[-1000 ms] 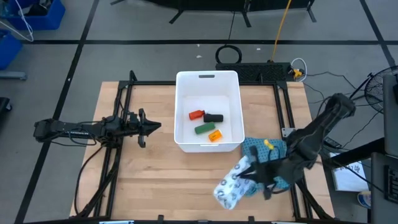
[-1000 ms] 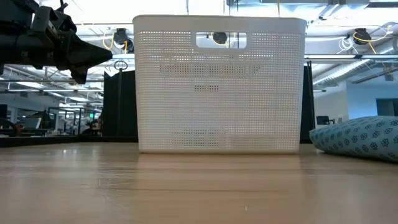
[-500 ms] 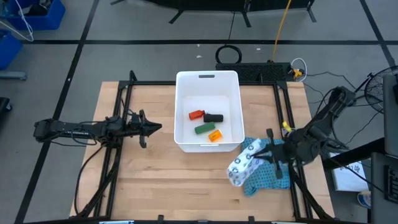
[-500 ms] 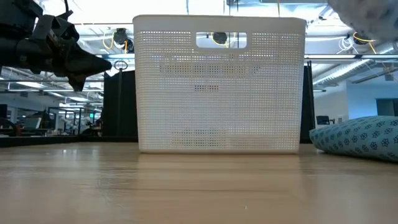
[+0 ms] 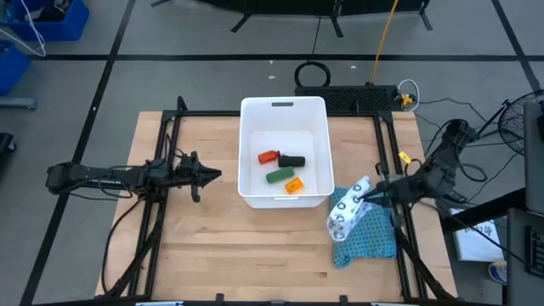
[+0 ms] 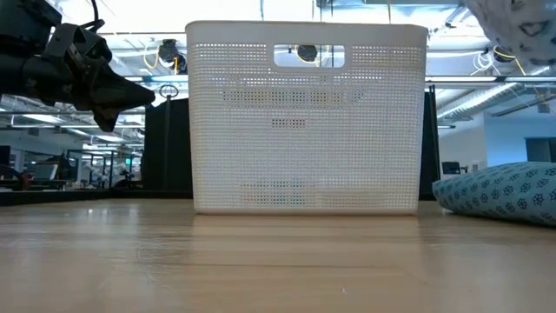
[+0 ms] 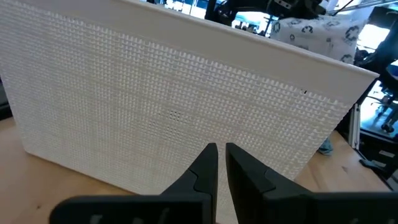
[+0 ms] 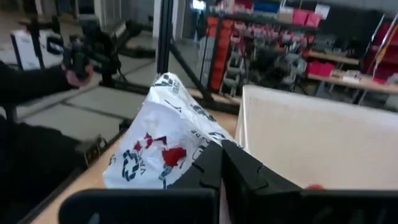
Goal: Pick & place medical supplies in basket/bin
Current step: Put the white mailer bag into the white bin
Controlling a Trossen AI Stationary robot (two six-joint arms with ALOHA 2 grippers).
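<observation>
The white bin (image 5: 285, 109) stands mid-table, a perforated wall in the low view (image 6: 306, 117) and the left wrist view (image 7: 155, 124). Inside it lie a red piece (image 5: 269, 156), a black piece (image 5: 292, 161), a green piece (image 5: 277, 176) and an orange piece (image 5: 294, 184). My right gripper (image 5: 371, 196) hovers by the bin's near right corner, shut on the white printed pouch (image 5: 344, 217). The pouch also shows high in the low view (image 6: 514, 30). My left gripper (image 5: 214, 174) waits shut, left of the bin, above the table (image 6: 135, 91). My right gripper pinches the pouch between its two fingers at one edge (image 8: 186, 163), reaching roughly level from the table's right side. The pouch is lifted clear of the table, sticks out ahead of the fingers and is crumpled (image 8: 158, 134).
A teal-blue textured cloth (image 5: 371, 238) lies on the table below the pouch, near the right edge (image 6: 504, 193). Black frame rails run along both sides of the table (image 5: 393, 153). Bare wood lies in front of the bin (image 5: 246, 246).
My right gripper has carried the pouch toward the table's far edge, from near the near edge to beside the bin's near right corner. The pouch has come into the top of the low view. My right arm has drawn back toward the right.
</observation>
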